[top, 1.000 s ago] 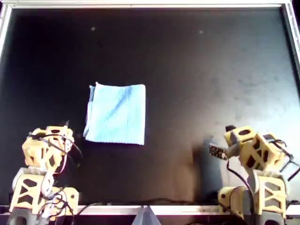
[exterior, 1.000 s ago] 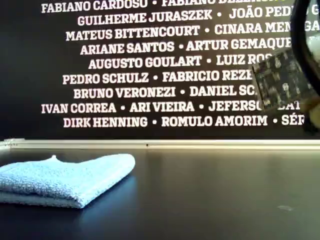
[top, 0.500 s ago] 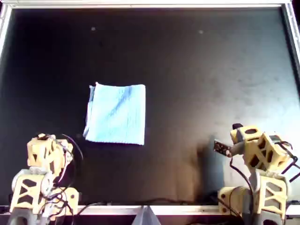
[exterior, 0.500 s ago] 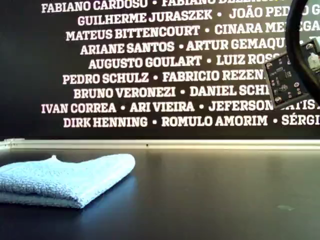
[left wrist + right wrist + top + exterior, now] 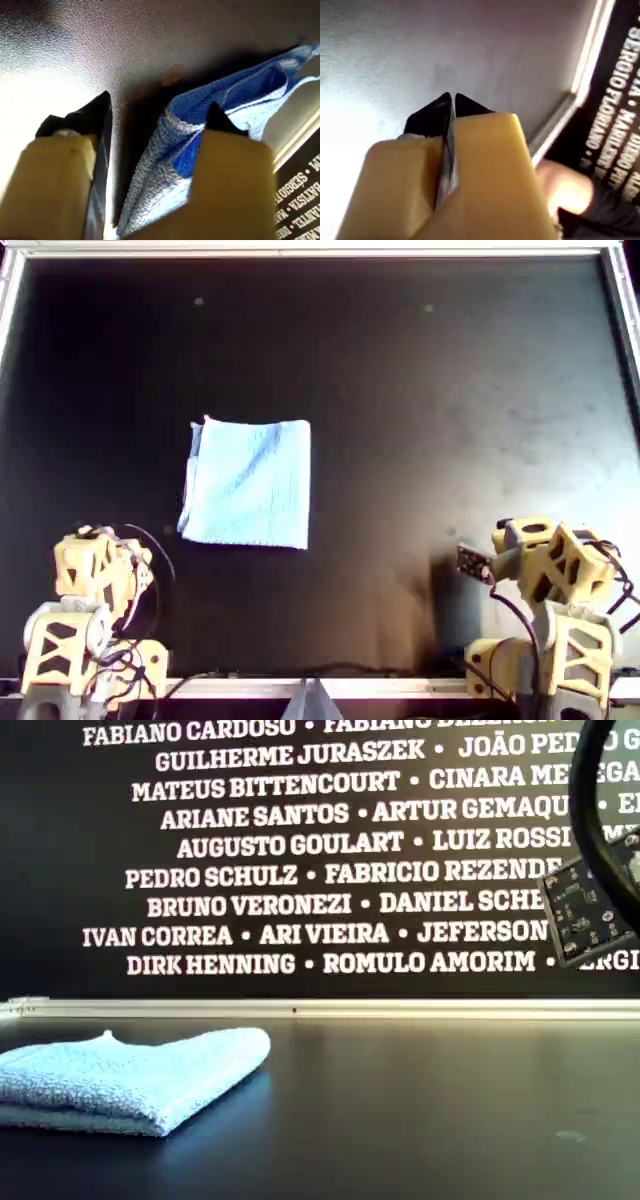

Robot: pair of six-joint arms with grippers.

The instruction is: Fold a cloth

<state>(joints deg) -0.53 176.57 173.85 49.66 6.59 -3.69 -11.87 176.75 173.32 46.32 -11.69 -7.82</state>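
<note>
Cloth folded, both my arms parked at the overhead frame's bottom edge.

Nearest, my left gripper (image 5: 155, 120) has its fingers spread, empty; my right gripper (image 5: 451, 102) has them pressed together on nothing. Beyond, left of centre on the black table (image 5: 450, 390), the cloth (image 5: 248, 483) lies folded: thin, soft, floppy, best pinched at a layered corner.
</note>
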